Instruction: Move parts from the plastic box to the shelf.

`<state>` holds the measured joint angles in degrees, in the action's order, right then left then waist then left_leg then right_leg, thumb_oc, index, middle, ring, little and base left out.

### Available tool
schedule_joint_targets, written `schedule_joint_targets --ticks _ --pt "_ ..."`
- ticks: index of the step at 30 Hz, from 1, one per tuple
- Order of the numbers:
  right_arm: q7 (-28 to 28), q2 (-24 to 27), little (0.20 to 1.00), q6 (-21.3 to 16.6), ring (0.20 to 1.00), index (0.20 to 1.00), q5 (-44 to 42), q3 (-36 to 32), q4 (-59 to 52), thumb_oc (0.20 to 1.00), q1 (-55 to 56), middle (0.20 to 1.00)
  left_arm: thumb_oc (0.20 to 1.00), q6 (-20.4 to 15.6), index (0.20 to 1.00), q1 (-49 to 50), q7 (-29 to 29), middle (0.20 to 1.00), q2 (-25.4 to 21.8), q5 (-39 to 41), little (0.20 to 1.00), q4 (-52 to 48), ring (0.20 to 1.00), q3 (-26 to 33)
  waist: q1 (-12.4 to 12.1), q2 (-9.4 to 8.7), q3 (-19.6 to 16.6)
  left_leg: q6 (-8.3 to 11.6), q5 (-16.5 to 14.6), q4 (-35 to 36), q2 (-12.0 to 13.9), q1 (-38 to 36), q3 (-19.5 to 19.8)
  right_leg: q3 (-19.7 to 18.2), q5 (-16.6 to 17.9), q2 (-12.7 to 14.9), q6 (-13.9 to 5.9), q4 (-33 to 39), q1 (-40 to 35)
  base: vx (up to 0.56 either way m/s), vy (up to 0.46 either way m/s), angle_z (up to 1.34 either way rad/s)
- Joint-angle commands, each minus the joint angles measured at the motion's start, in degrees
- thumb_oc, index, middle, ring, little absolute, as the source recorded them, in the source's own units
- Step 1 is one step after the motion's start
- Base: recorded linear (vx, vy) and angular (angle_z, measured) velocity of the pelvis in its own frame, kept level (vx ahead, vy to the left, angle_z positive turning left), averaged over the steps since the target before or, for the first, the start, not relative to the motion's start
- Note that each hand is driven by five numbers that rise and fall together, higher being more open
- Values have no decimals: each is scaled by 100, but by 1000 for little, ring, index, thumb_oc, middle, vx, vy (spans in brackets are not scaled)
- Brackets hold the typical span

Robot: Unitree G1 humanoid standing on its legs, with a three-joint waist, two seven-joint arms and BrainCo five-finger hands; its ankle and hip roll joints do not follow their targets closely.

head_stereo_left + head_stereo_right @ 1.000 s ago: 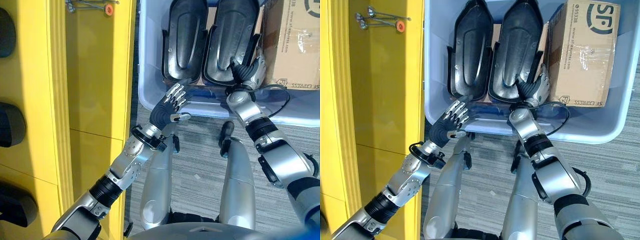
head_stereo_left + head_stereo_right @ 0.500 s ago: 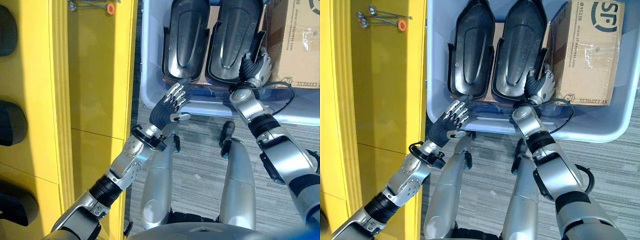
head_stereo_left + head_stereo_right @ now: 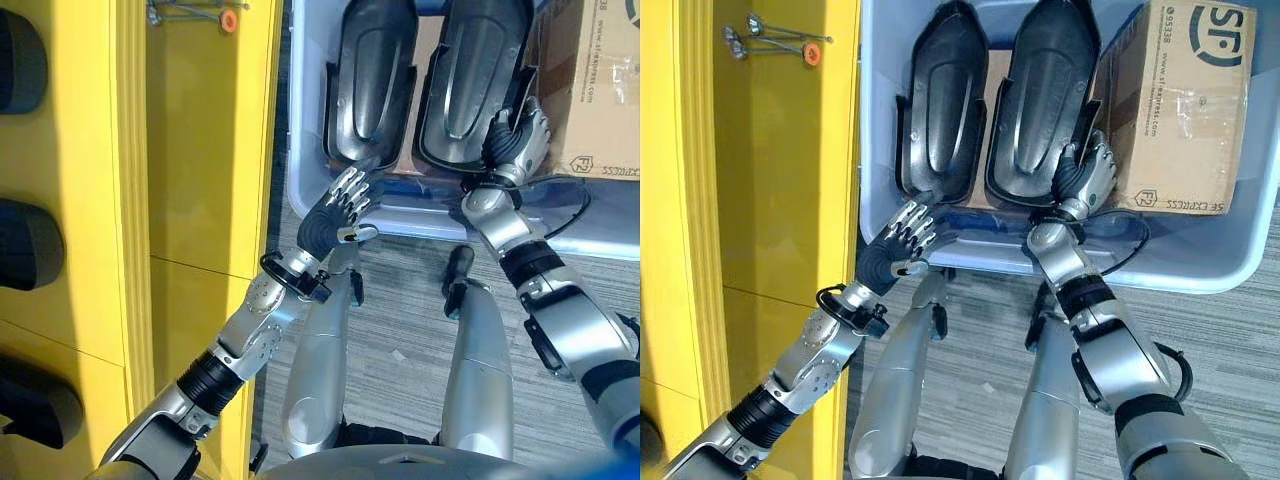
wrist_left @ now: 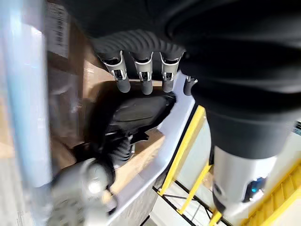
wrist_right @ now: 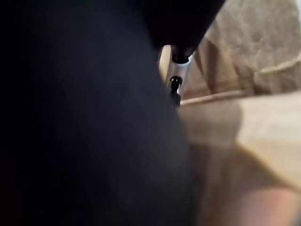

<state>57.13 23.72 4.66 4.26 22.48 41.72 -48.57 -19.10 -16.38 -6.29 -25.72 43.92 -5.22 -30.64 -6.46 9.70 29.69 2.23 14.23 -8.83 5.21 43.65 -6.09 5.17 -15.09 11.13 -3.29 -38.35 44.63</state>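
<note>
In the left eye view, the right hand (image 3: 517, 135) is seen inside the pale translucent plastic box (image 3: 300, 150), pressed between the lower right edge of the right-hand black moulded plastic part (image 3: 474, 75) and the brown cardboard carton (image 3: 590, 85). Its fingers lie against the part's rim, but whether they are hooked round it cannot be told. The left hand (image 3: 338, 208) is held just outside the box's near wall, fingers straight and spread, holding nothing. A second black moulded part (image 3: 370, 80) lies beside the first, a narrow gap between their long sides. On the yellow metal shelf (image 3: 200, 150), dark rounded shapes (image 3: 25, 245) are visible at the far left edge; they may be parts already placed, though that is a judgement only.

In the right eye view, both parts are shown lying in the box, so the transfer is judged not yet done for these two; lifting and carrying to the shelf remain. The carton (image 3: 1180, 105) fills the box's right side. A few thin metal rods with an orange disc (image 3: 812, 52) lie on the shelf.

In the left wrist view, the left hand's fingers (image 4: 143, 75) are seen straight, with the box wall and a black part beyond them.

In the right wrist view, a dark surface is seen very close, with cardboard beside it; the hand's state cannot be read there.
</note>
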Motion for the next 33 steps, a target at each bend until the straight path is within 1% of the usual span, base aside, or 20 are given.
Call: schedule_joint_targets --ticks 1,2,3,4,7,12,19,23,25,27,29,30,31,33 --pt "689 497 200 -506 200 200 696 -52 -355 200 108 200 1000 -500 1000 94 -145 1000 135 75 1000 -208 1000 -2 124 253 10 -114 -1085 45 -439 -468 -129 390 51 -437 233 327 -407 -7 63 -11" --pt "756 519 200 -577 200 200 785 -112 -650 200 219 200 1000 -556 1000 161 -170 1000 133 66 1000 -205 1000 23 160 238 10 -105 -1081 107 -425 -603 -162 393 67 -426 225 402 -519 -4 32 -11" --pt "759 521 200 -581 200 200 796 -121 -674 200 232 200 1000 -559 1000 166 -172 1000 133 64 1000 -205 1000 22 162 237 10 -104 -1080 113 -425 -616 -163 393 68 -426 224 409 -532 -68 50 -19" --pt "756 560 200 -653 200 200 824 -181 -875 200 216 200 1000 -587 1000 139 -199 1000 130 72 1000 -207 1000 80 155 270 10 -136 -954 173 -343 -574 -221 454 221 -465 264 496 -473 -67 37 -16" --pt "819 613 200 -752 200 200 1008 -314 -1311 200 382 200 1000 -565 1000 224 -148 1000 112 36 1000 -272 1000 142 216 243 10 -134 -977 241 -313 -809 -289 466 260 -443 241 636 -678 -33 39 -20" --pt "729 717 200 -599 200 200 1294 -458 -1882 200 526 200 1000 -618 1000 354 -198 1000 87 108 1000 -258 1000 194 322 209 10 -114 -1078 243 -294 -1239 -377 497 261 -372 236 752 -1041 3 25 -9" --pt "562 793 200 -440 200 200 1103 -676 -1960 200 530 200 1000 -578 1000 519 -412 1000 77 203 1000 -283 1000 250 340 248 10 -91 -1181 241 -317 -1716 -364 540 215 -257 242 838 -1514 10 8 -7" --pt "517 802 200 -446 200 200 904 -738 -1906 200 501 200 1000 -587 1000 587 -442 1000 40 183 1000 -304 1000 264 327 266 10 -96 -1206 275 -321 -1875 -353 562 216 -235 237 884 -1658 0 0 0" --pt "359 769 200 -605 200 200 709 -809 -1897 200 538 200 1000 -601 1000 646 -441 1000 21 205 1000 -295 1000 287 332 260 10 -97 -1230 314 -319 -2036 -338 571 214 -218 224 931 -1815 36 -21 -2" --pt "176 735 200 -550 200 200 699 -828 -1972 200 572 200 1000 -577 1000 662 -466 1000 -4 219 1000 -286 1000 322 341 240 10 -102 -1248 354 -326 -2175 -315 578 227 -203 205 989 -1948 34 -38 -1" --pt "84 711 200 -513 200 200 516 -819 -2006 200 590 200 1000 -564 1000 686 -502 1000 -3 226 1000 -286 1000 342 339 226 10 -101 -1256 380 -324 -2256 -304 588 238 -189 197 1035 -2033 34 -29 0" --pt "32 698 200 -506 200 200 342 -808 -2001 200 594 200 1000 -538 1000 705 -500 1000 -13 235 1000 -291 1000 356 336 218 10 -97 -1261 391 -320 -2317 -305 598 242 -180 193 1059 -2098 49 -29 0" --pt "-66 641 200 -570 200 200 -110 -826 -1982 200 631 200 1000 -521 1000 739 -518 1000 -10 215 1000 -289 1000 385 340 205 10 -95 -1268 414 -310 -2415 -297 607 255 -170 195 1115 -2201 52 -36 -1" --pt "-201 579 200 -705 200 200 -315 -852 -1916 200 671 200 1000 -473 1000 749 -499 1000 0 189 1000 -304 1000 421 349 185 10 -87 -1275 437 -286 -2532 -283 620 269 -173 198 1186 -2325 39 -36 -1"
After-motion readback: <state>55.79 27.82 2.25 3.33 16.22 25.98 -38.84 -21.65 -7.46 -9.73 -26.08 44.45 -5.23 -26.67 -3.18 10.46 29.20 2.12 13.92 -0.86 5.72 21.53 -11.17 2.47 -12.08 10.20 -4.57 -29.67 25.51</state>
